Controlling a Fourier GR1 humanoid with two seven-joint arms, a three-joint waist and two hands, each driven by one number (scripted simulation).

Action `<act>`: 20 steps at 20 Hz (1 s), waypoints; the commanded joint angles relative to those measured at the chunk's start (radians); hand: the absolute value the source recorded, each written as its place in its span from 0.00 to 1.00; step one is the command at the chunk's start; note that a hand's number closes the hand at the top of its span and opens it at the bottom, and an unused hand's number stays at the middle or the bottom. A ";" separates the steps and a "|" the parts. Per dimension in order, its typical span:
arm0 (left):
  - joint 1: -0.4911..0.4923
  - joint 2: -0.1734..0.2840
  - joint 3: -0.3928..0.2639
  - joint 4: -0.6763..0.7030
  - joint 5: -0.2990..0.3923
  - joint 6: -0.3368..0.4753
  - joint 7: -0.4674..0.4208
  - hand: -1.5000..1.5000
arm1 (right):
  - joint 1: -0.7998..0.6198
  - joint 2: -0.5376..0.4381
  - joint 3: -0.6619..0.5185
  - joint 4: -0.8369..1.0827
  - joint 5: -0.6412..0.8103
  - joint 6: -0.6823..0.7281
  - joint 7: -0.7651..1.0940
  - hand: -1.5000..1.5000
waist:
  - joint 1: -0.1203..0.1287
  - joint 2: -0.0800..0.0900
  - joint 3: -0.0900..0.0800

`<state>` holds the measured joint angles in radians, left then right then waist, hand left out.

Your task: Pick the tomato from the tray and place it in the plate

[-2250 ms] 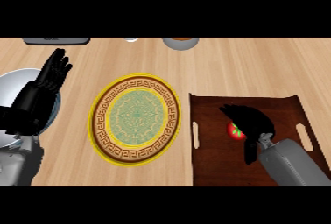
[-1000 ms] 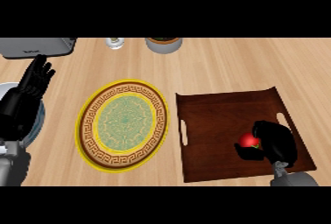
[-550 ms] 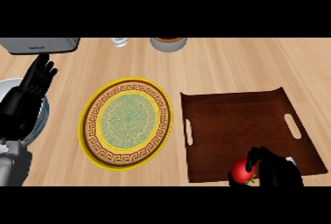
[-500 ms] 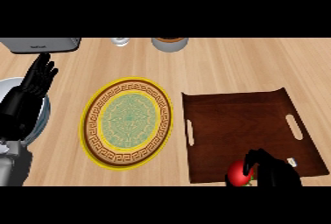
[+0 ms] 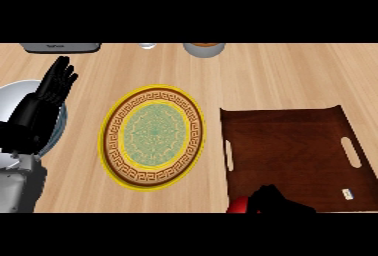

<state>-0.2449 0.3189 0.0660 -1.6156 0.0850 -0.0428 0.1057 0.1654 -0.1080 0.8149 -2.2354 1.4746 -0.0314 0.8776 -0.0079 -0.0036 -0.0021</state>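
In the head view, the right hand (image 5: 277, 201) shows only partly at the lower edge, over the near edge of the dark brown tray (image 5: 295, 145). Its black fingers are curled around the tomato (image 5: 238, 206), so it is grasping it; only a small red part of the tomato is visible, at the left side of the hand, close to the near left corner of the tray. The tray has a slot handle on each short side and a small pale tag near its right near corner. To the left of the tray, just beside it, lies the plate (image 5: 114, 131), round with a yellow rim, a brown key pattern band and a green centre. The left hand (image 5: 44, 102) rests at the left edge with its fingers straight and pointing up, released and holding nothing, above a white round object (image 5: 15, 92). At the far edge of the wooden counter (image 5: 280, 75) stand a grey flat object (image 5: 59, 47), a small clear item (image 5: 148, 46) and a round container (image 5: 204, 48).
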 commanded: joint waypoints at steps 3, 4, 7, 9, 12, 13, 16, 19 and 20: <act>-0.007 -0.002 -0.013 -0.035 0.000 -0.018 0.019 0.50 | -0.243 0.102 0.112 0.093 -0.058 0.042 0.203 1.00 | 0.028 0.005 0.000; -0.009 -0.040 -0.034 0.015 -0.040 0.016 -0.031 0.50 | -0.316 0.102 0.076 0.129 -0.095 0.050 0.221 1.00 | 0.028 0.009 0.000; -0.059 0.000 0.014 0.036 0.018 -0.026 0.014 0.50 | -0.437 0.104 0.041 0.239 -0.207 -0.047 0.283 1.00 | 0.040 0.013 0.000; -0.030 -0.006 -0.001 0.027 -0.004 -0.024 -0.001 0.50 | -0.547 0.105 -0.019 0.304 -0.293 -0.056 0.306 1.00 | 0.041 0.010 0.001; -0.041 -0.037 -0.034 0.034 -0.032 -0.006 -0.012 0.50 | -0.620 0.107 -0.007 0.469 -0.363 -0.202 0.322 1.00 | 0.045 0.013 0.001; -0.096 -0.004 0.013 0.065 0.010 -0.030 0.009 0.50 | -0.676 0.107 -0.034 0.508 -0.392 -0.206 0.331 1.00 | 0.047 0.014 0.001; -0.100 -0.053 -0.043 0.038 -0.032 0.012 0.036 0.50 | -0.795 0.107 -0.067 0.635 -0.473 -0.248 0.349 1.00 | 0.057 0.013 0.001; -0.074 -0.028 -0.021 0.006 -0.001 -0.024 0.037 0.50 | -0.881 0.107 -0.074 0.776 -0.528 -0.289 0.360 1.00 | 0.065 0.010 0.001; -0.054 -0.024 -0.013 0.023 -0.011 -0.027 -0.012 0.50 | -0.928 0.107 -0.131 0.846 -0.548 -0.289 0.313 1.00 | 0.071 0.015 0.001</act>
<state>-0.3116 0.2927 0.0494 -1.5873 0.0749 -0.0618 0.1141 -0.6274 -0.0098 0.7347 -1.5671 1.0075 -0.2196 1.0875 0.0512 0.0090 -0.0011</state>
